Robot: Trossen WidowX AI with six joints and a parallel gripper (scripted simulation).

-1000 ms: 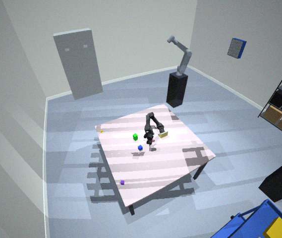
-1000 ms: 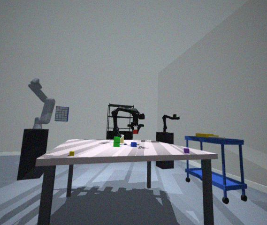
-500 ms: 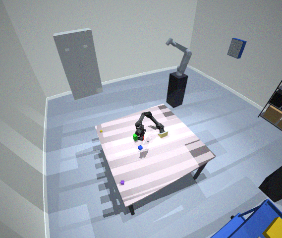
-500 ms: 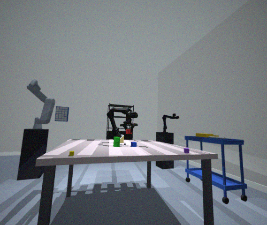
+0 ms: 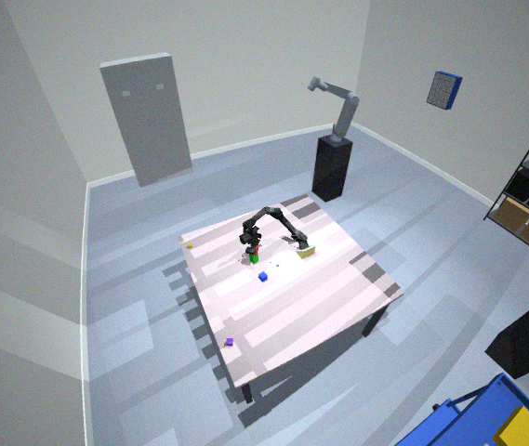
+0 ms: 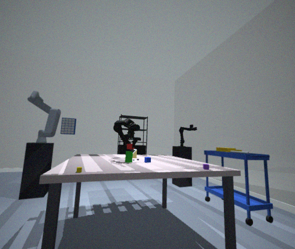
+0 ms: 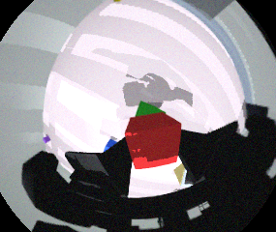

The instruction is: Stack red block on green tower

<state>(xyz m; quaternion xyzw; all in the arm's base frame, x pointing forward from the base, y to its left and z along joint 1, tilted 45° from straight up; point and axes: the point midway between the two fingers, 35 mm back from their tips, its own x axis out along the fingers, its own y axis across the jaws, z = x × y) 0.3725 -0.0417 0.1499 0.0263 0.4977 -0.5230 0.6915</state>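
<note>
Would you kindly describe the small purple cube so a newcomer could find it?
Start at the striped pale table and follow its edge toward the blue wheeled cart. The small purple cube sits alone near that corner, far from the black arm, the only purple piece.

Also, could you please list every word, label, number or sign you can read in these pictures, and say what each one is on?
None: no readable text shows in any view.
The blue wall panel carries only a plain grid, no characters.
The red block, held in the gripper, the green tower and the other small blocks have bare faces.
The grey board shows two blank marks.
</note>
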